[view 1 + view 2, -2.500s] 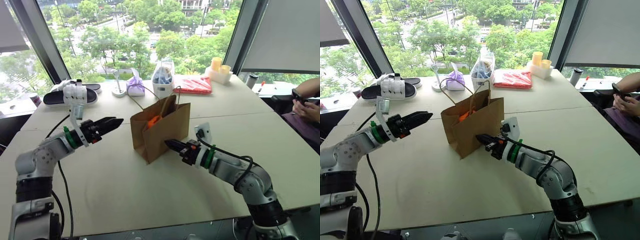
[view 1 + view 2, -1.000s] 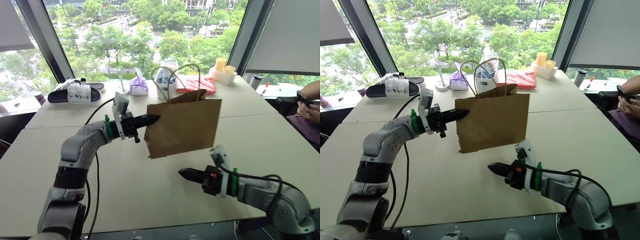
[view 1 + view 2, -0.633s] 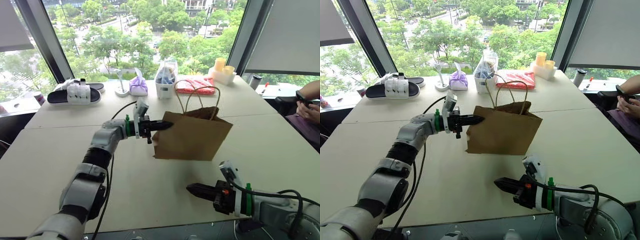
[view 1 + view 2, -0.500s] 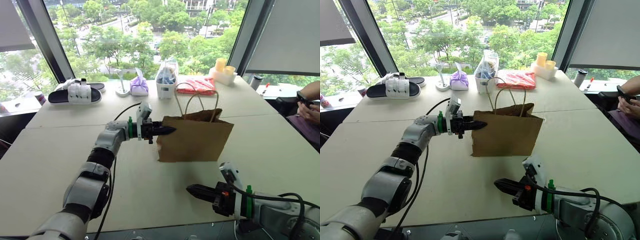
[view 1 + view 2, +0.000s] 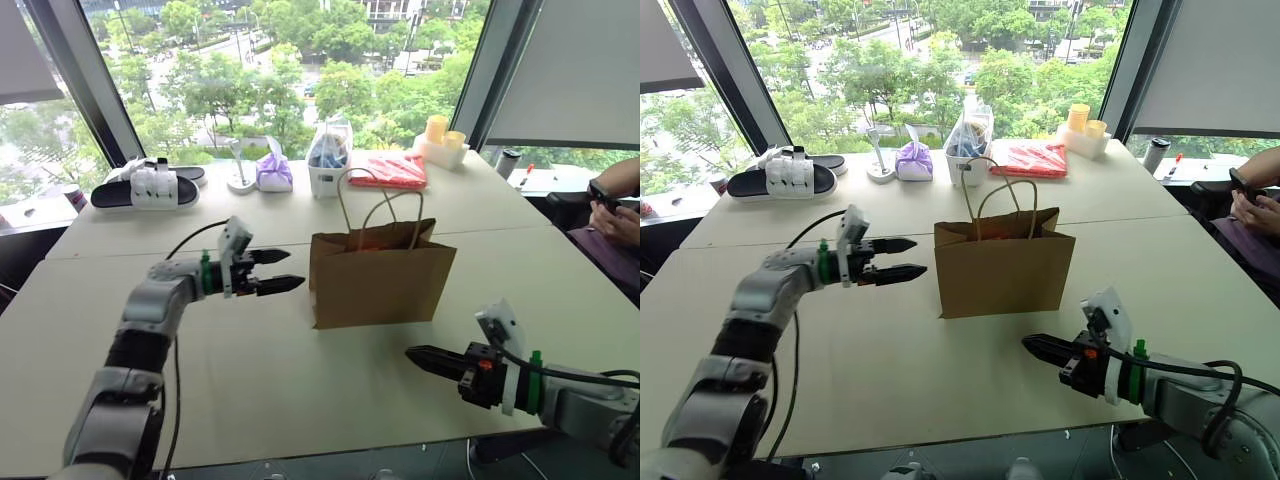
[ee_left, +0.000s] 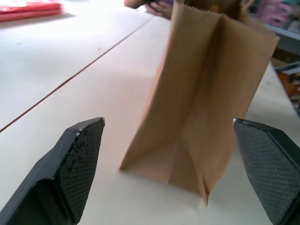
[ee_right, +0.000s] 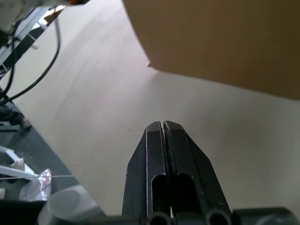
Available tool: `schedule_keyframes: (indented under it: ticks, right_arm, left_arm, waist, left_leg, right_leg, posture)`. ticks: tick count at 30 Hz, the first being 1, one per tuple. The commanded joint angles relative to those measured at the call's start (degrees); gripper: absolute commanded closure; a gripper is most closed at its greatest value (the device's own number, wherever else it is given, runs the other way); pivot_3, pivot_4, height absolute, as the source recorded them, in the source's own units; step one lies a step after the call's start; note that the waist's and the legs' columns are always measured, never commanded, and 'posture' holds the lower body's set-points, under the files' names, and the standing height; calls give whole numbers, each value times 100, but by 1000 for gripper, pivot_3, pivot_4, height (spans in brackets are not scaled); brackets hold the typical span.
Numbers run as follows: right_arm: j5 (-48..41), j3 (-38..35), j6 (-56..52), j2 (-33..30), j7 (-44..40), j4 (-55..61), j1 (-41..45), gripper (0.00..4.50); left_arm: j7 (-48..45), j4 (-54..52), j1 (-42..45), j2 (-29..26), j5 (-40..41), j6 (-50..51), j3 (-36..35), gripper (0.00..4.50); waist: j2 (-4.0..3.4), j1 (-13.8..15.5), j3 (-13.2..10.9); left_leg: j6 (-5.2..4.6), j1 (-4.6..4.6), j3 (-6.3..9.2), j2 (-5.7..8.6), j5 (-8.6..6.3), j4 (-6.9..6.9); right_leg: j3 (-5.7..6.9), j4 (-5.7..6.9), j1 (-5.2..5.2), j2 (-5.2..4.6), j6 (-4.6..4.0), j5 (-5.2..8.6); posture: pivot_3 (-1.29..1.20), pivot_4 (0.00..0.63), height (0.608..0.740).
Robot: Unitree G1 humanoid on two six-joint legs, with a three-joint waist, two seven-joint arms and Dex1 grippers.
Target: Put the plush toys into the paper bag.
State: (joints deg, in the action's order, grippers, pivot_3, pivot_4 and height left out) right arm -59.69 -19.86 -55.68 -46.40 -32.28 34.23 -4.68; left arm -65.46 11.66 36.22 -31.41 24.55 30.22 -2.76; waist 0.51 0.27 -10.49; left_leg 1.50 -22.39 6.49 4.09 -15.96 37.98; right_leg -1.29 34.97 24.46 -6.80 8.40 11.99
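Observation:
The brown paper bag (image 5: 380,280) stands upright on the middle of the table, its two loop handles (image 5: 378,205) up. Of the plush toys I see just an orange patch at the bag's mouth (image 6: 218,5); the rest is hidden inside. My left gripper (image 5: 292,269) is open and empty, level with the bag's left edge and a short gap away from it. In the left wrist view its fingers (image 6: 79,159) stand wide on either side of the bag's narrow end. My right gripper (image 5: 412,354) is shut on nothing, low over the table in front of the bag's right corner.
Along the far edge by the window lie a black-and-white slipper (image 5: 145,187), a purple tied pouch (image 5: 272,172), a clear plastic bag of blue items (image 5: 328,155), a red packet (image 5: 388,168) and yellow cups (image 5: 440,135). A person's hands hold a phone at the right edge (image 5: 612,210).
The left gripper carried the raised bag down onto the table, let go of its left edge, opened and drew back to the left. The right gripper slid a little to the right, still shut.

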Motion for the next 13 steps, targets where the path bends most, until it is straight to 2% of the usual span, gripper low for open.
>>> schedule_keyframes:
  ticks: [1, 3, 7, 9, 13]
  right_arm:
    - [279, -397, 278, -247, -354, -189, -209, 4500]
    - [459, -509, 398, -362, -556, -295, -403, 4500]
    - [658, -655, 598, -385, -849, -486, -653, 4500]
    - [710, -630, 634, -371, -900, -553, -631, 4500]
    - [810, -379, 645, -349, -972, -737, -377, 4500]
  left_arm:
    - [491, -1510, -926, -331, 551, 838, -605, 35]
    - [906, -2259, -1630, -361, 818, 1227, -943, 35]
    - [2109, -3806, -2982, 101, 1290, 1820, -1508, 35]
    - [2530, -4191, -3237, 305, 1427, 1919, -1586, 35]
    - [3176, -4302, -3450, 676, 1436, 1822, -1629, 35]
  waist:
    - [-3, 11, 2]
    - [-2, 32, 1]
    - [-1, 58, 1]
    - [1, 70, 0]
    - [-1, 70, 2]
  left_leg:
    - [0, 1, 1, -1, 0, 0]
    - [-2, 2, -2, -2, -2, -1]
    - [-2, 2, 1, -7, -2, 0]
    - [-1, 2, 0, -7, -2, 1]
    - [3, 9, -6, -2, 0, 7]
  right_leg:
    - [-2, 1, -1, -1, 0, 0]
    - [-6, -1, -1, -2, 0, 0]
    - [-7, -6, -7, -4, -1, 0]
    - [-8, -8, -11, -6, -1, 0]
    - [-3, -6, -21, -5, -11, 5]
  posture:
    - [0, 150, 740]
    - [0, 150, 740]
    - [0, 150, 740]
    - [0, 150, 740]
    - [0, 150, 740]
